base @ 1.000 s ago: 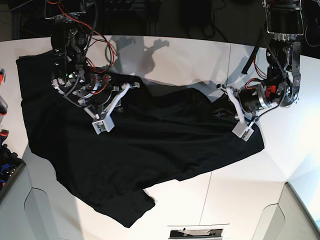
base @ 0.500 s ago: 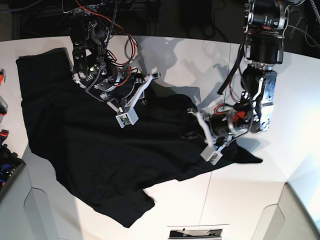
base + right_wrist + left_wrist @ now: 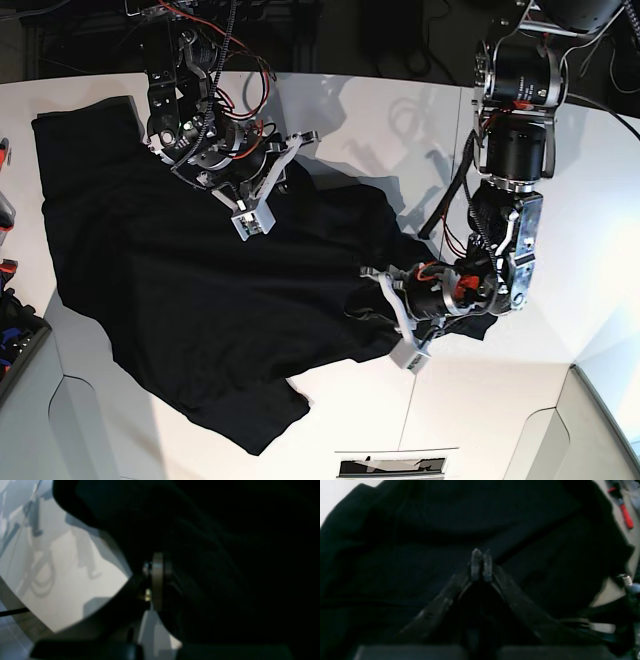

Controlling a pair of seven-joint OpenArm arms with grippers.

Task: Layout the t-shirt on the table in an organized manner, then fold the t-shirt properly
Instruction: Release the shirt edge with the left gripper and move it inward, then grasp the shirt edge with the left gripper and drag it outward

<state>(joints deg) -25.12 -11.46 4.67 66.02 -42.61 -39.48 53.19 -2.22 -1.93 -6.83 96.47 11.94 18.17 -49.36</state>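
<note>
T-shirt [image 3: 200, 290] lies rumpled on the table [image 3: 480, 400], long axis running from 10 o'clock down to 4 o'clock; one corner juts toward 6. Left gripper [image 3: 408, 352], at 4 o'clock, is clenched on the shirt's edge, cloth bunched under it. Right gripper [image 3: 252, 221], farther at 11, is clamped on a fold. Red-handled tools [image 3: 6, 150] sit at 9 o'clock, off the cloth.

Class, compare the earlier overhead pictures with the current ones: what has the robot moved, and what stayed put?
The left gripper, jaws shut on the t-shirt, dragged the shirt's edge inward across the table, baring white tabletop where cloth lay. The right gripper, also shut on cloth, shifted slightly along the upper hem. The rest of the shirt stayed spread as before.
</note>
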